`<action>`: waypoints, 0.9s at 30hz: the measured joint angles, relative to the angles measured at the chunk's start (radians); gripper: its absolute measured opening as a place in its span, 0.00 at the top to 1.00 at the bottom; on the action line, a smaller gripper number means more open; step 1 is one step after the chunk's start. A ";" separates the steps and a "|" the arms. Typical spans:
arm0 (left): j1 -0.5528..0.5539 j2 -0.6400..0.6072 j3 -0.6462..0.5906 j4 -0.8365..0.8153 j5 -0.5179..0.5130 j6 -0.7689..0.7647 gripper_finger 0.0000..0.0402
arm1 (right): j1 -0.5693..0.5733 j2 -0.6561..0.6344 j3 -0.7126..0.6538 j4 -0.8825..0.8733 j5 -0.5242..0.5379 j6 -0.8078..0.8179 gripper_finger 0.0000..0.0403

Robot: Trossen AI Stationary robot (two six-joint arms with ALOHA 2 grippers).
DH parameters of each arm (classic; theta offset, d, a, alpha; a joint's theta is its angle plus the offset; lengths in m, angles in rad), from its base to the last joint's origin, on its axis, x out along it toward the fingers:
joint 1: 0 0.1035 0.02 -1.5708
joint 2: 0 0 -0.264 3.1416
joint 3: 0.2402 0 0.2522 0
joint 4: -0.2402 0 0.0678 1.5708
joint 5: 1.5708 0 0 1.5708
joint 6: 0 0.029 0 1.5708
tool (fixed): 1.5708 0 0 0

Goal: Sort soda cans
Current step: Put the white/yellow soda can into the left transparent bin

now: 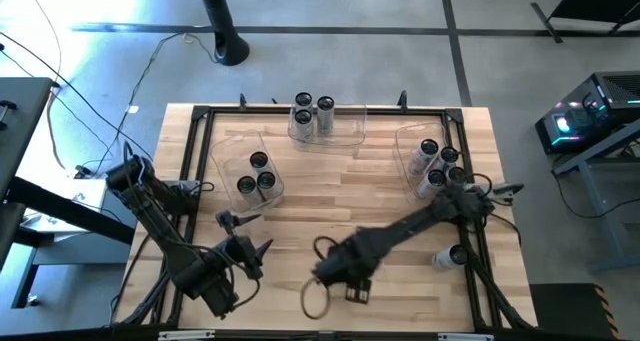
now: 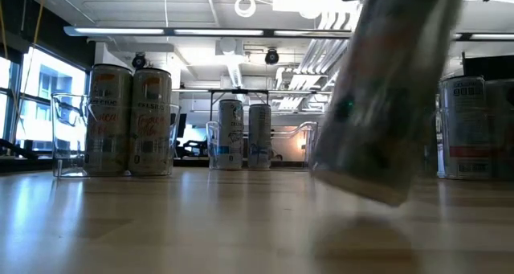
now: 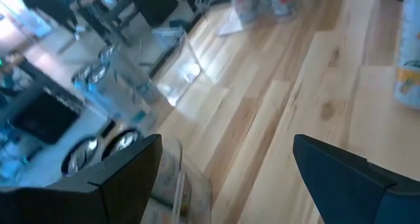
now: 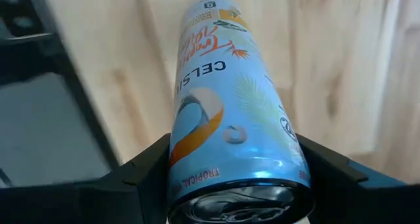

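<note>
High view: right tool (image 1: 352, 289) sits low on the bench (image 1: 330, 196), near its front edge, with the arm stretching back toward the right-hand clear bin (image 1: 432, 163). That bin holds a cluster of soda cans (image 1: 440, 164). One can (image 1: 452, 255) stands alone on the bench, off to the right of the right tool. Two more bins lie beyond both tools: a left bin (image 1: 243, 166) with three cans and a far middle bin (image 1: 325, 121) with three cans. Left tool (image 1: 252, 255) hangs near the front left of the bench, just short of the left bin.

Low view: a blurred, tilted can (image 2: 377, 97) fills the near foreground, its lower end just above the wood. Cans in the bins stand upright well behind it.

Left wrist view: left tool's fingers (image 3: 341, 175) are spread wide with bare wood between them; nothing is pinched. The clear bin wall lies just ahead.

Right wrist view: right tool (image 4: 236, 178) pinches a light blue can (image 4: 226, 112) between both fingers, the can's dark end toward the camera and its body pointing out over the bench.
</note>
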 joint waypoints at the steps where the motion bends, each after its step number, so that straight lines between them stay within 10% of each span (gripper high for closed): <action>1: -0.002 -0.010 -0.024 0.007 0.006 -0.024 0.16 | -0.017 0.019 0.022 -0.006 -0.002 -0.046 0.40; 14: -0.038 -0.090 -0.232 0.268 0.091 -0.021 0.16 | -0.082 0.077 0.126 -0.011 0.027 -0.169 0.40; 20: 0.001 -0.090 -0.265 0.664 0.154 0.373 0.16 | 0.014 0.035 0.126 -0.007 0.111 -0.165 0.40; 27: 0.180 -0.090 -0.329 1.245 0.461 0.913 0.16 | 0.071 0.005 0.129 -0.005 0.316 -0.108 0.40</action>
